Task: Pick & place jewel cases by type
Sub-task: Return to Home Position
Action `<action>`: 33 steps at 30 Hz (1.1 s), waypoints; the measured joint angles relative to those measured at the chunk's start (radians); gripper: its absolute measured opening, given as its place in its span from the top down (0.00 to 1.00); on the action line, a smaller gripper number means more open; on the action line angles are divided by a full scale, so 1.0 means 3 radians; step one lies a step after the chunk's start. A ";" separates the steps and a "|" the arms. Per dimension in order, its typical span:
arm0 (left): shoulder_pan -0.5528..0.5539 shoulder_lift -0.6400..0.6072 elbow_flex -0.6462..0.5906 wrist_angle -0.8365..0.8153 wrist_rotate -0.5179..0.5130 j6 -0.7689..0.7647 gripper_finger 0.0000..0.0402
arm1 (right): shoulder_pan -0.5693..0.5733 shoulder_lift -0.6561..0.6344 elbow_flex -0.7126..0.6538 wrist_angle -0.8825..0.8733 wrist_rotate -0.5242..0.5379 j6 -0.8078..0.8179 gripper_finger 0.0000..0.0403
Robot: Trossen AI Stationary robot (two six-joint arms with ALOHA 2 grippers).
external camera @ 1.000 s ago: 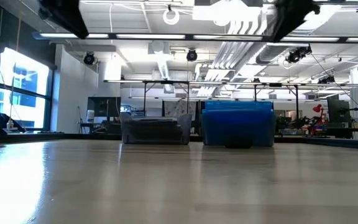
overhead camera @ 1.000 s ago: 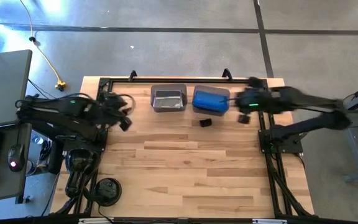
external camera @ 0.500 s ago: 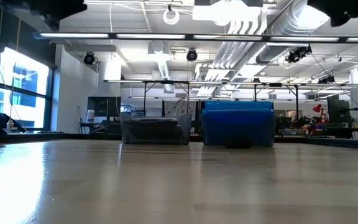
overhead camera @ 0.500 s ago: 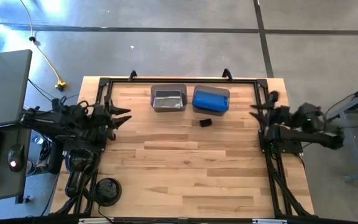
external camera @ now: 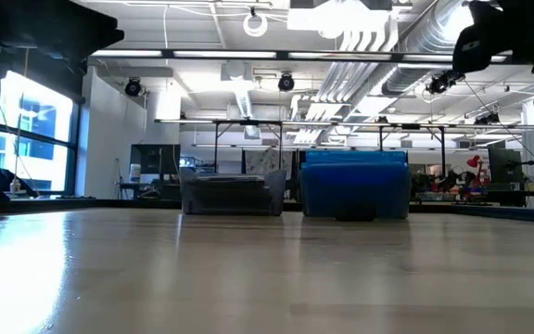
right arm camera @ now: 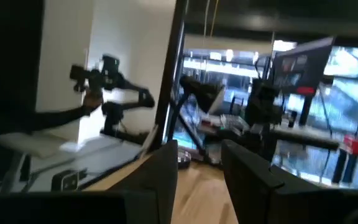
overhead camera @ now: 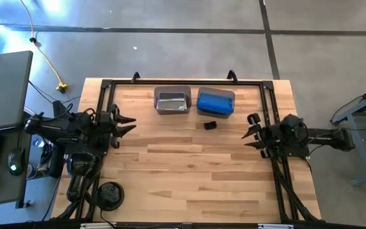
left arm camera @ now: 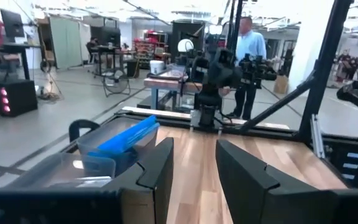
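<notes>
High view, left end effector (overhead camera: 123, 121): by the table's (overhead camera: 189, 172) left edge, fingers apart, empty.
Right end effector (overhead camera: 251, 130): right edge, fingers apart, empty.
Blue jewel cases (overhead camera: 215, 102): inside the far right bin (external camera: 355, 190).
Handling: I'd reckon light, stiff, slick, brittle; pinch opposite edges.

We see the blue jewel cases (overhead camera: 216, 103) gathered inside the right bin (overhead camera: 199, 108), filling it with translucent blue, so we cannot count them from above. In the left wrist view, at least one of them leans tilted, its edge rising above that bin's rim. Just left of the right bin, inside the neighbouring grey bin (overhead camera: 157, 100), the other jewel cases (overhead camera: 172, 102) show only as a silvery patch amid dark flat shapes, too small for us to separate.
</notes>
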 joint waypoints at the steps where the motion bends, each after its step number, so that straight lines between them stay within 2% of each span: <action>1: 0.0000 -0.0002 -0.0006 0.0002 0.0000 0.0038 0.70 | -0.0002 -0.0009 -0.0094 0.0170 -0.0013 0.0005 0.71; 5: 0.0000 -0.0003 -0.0008 -0.0097 0.0010 0.0138 0.70 | -0.0051 -0.0024 -0.0019 -0.0011 -0.0002 0.0001 0.71; 12: 0.0000 -0.0001 -0.0009 -0.0297 0.0335 0.0137 0.70 | -0.0056 -0.0023 -0.0019 -0.0190 -0.0010 -0.0043 0.71; 19: 0.0000 -0.0003 -0.0010 -0.0299 0.0105 0.0435 0.70 | -0.0056 -0.0024 -0.0019 -0.0247 -0.0010 0.0039 0.71; 25: 0.0000 -0.0003 -0.0010 -0.0349 0.0341 0.0680 0.70 | -0.0056 -0.0024 -0.0019 -0.0248 -0.0010 0.0041 0.71; 33: 0.0000 -0.0003 -0.0010 -0.0273 0.0511 0.0542 0.70 | -0.0056 -0.0024 -0.0019 -0.0248 -0.0010 0.0043 0.71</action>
